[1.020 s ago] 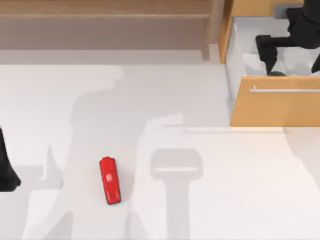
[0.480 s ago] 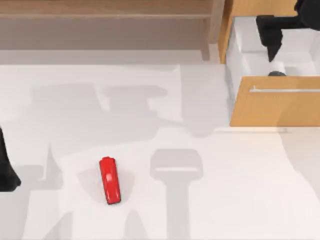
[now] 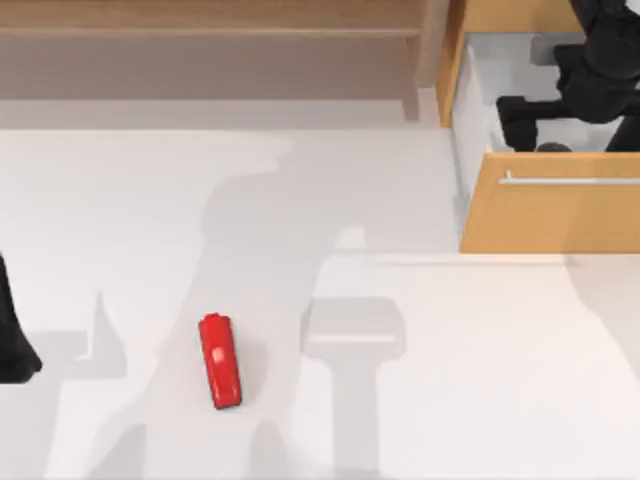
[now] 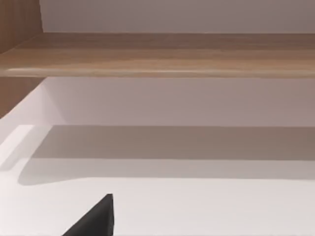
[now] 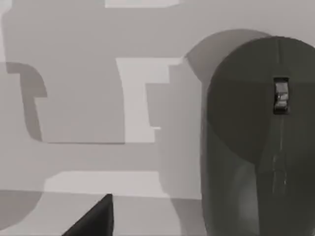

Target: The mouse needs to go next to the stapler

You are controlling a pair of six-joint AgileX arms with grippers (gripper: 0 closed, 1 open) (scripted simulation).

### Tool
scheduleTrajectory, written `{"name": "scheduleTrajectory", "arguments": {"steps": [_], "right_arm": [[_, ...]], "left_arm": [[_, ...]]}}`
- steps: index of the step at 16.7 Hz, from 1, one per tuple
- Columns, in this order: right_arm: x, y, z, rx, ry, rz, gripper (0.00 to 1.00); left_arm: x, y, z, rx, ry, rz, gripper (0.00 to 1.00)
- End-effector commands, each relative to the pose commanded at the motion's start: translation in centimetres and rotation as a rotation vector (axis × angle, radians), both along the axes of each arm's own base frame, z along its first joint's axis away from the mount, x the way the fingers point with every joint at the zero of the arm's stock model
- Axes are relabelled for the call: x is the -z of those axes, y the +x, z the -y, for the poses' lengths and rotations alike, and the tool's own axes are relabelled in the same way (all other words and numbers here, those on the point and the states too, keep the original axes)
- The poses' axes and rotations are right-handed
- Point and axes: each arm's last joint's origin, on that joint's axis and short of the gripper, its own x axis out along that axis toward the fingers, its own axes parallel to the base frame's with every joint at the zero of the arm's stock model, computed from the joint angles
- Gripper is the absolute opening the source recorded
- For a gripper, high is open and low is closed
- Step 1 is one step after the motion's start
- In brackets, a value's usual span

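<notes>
Since the earlier frames, my right gripper (image 3: 545, 125) has shifted inside the open drawer (image 3: 560, 215) at the table's far right, sitting lower over the drawer floor than half a second ago; the stapler has not moved.

Nearest in the top view, one red stapler (image 3: 220, 360) lies on the white table (image 3: 450, 380), left of centre, its long axis running near to far with a slight tilt. Nothing else lies beside it. At the left edge, level with the stapler, my left arm (image 3: 12, 335) is parked; whether its fingers are open or closed I cannot tell, and its wrist view shows one dark finger tip (image 4: 96, 219) above the bare table with a wooden shelf (image 4: 157, 54) beyond.

Farther back on the right, the one drawer stands pulled out, with a wooden front and a metal handle (image 3: 570, 180). One dark grey mouse (image 5: 261, 142) rests on the drawer floor, just under the right gripper, scroll wheel (image 5: 281, 96) up. The mouse is not gripped; I cannot tell how wide the right fingers stand. Mouse and stapler are well apart.
</notes>
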Motion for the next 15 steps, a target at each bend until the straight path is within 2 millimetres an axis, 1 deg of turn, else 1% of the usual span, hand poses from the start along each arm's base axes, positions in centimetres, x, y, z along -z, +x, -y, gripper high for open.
{"name": "scheduleTrajectory", "arguments": {"steps": [1,2,3,7,15], "right_arm": [[1.27,0.40,0.08,0.000,0.000,-0.001,1.00],[1.98,0.64,0.13,0.001,0.001,-0.001,1.00],[2.24,0.72,0.16,0.001,0.002,-0.001,1.00],[2.24,0.72,0.16,0.001,0.002,-0.001,1.00],[2.24,0.72,0.16,0.001,0.002,-0.001,0.40]], "left_arm": [[0.00,0.00,0.00,0.000,0.000,0.000,1.00],[0.00,0.00,0.00,0.000,0.000,0.000,1.00],[0.00,0.00,0.00,0.000,0.000,0.000,1.00],[0.00,0.00,0.00,0.000,0.000,0.000,1.00],[0.00,0.00,0.00,0.000,0.000,0.000,1.00]]}}
